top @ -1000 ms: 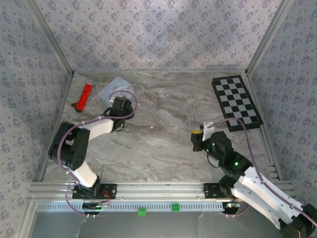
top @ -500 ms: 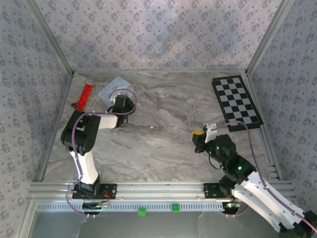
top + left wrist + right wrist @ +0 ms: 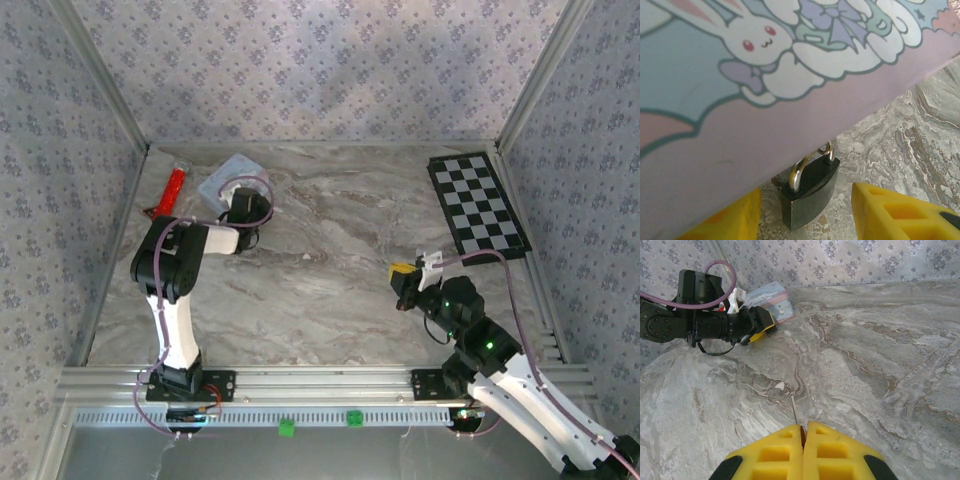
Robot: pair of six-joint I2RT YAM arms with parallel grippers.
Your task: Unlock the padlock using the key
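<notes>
Left gripper (image 3: 802, 225) is about half open, holding nothing. The padlock (image 3: 809, 192) stands between its fingers, touching neither as far as I can tell. Its long axis points away from the gripper, shackle tucked under the edge of the tin (image 3: 740, 100). The left arm is far nearer. The right gripper (image 3: 803, 440) is well apart across the surface (image 3: 880, 365), pinched shut on a thin tip, probably the key (image 3: 794, 412). Versus a second ago, the left elbow has folded in and the left gripper has nudged toward the tin. The right has barely shifted.

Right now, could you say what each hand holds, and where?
Right hand pinches a thin metal piece, likely the key, by its near end. Left hand straddles the padlock without gripping it.
</notes>
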